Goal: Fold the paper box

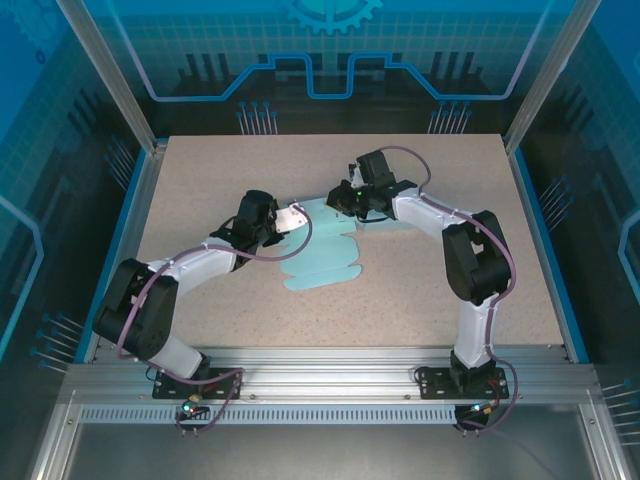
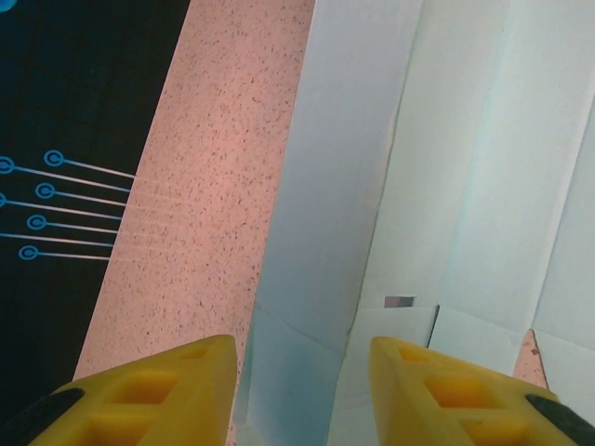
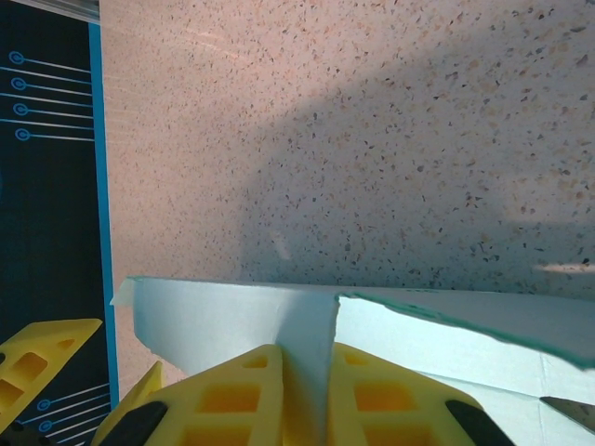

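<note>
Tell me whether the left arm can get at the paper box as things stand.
Probably yes: the left gripper is open right over the paper box, nothing between them, and the right gripper pinches another edge, out of its way.

A speckled beige table [image 1: 430,290] with blue edging [image 1: 545,250] sits inside an aluminium frame [image 1: 320,375]. Behind it, a dark backdrop [image 1: 200,60] carries blue circuit lines and a gear emblem [image 1: 330,12] at top centre.

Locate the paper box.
Top view: the paper box lies centred on the table; the right gripper pinches its far edge, the left gripper is at its left.
</note>
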Robot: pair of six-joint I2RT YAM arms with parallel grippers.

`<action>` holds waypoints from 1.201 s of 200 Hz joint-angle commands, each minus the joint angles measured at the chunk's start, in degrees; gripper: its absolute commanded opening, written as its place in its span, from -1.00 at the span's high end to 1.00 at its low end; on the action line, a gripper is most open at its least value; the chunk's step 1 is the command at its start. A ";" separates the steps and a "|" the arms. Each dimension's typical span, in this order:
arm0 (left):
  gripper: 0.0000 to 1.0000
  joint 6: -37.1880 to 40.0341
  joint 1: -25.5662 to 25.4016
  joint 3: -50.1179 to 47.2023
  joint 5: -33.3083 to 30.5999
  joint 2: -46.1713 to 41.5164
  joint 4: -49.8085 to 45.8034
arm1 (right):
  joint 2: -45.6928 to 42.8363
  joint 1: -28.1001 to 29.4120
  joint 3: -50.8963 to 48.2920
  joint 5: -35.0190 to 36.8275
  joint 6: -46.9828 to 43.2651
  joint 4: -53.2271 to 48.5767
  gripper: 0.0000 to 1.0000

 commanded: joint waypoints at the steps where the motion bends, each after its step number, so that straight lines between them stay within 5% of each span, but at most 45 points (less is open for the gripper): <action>1: 0.18 2.95 -0.02 0.89 -0.95 3.14 3.71 | 0.95 0.45 0.52 0.72 -1.70 -3.10 0.69; 53: 0.48 7.18 -0.04 4.64 -2.68 7.74 3.81 | -0.15 1.00 -0.14 0.81 -2.03 -3.89 0.69; 91: 0.99 9.70 -0.54 4.75 -3.31 8.08 3.46 | -2.21 1.09 -2.48 0.99 -1.78 -3.18 0.68; 150: 1.00 12.85 -5.59 0.44 -8.29 7.63 11.55 | -9.73 0.46 -9.37 4.27 -3.33 -4.55 0.61; 184: 1.00 12.45 -7.42 -1.51 -10.51 7.61 13.55 | -18.16 0.13 -15.35 6.53 -4.83 -5.94 0.29; 240: 1.00 13.24 -9.07 -2.51 -13.21 7.43 14.99 | -33.66 -0.11 -24.44 11.39 -6.12 -9.62 0.15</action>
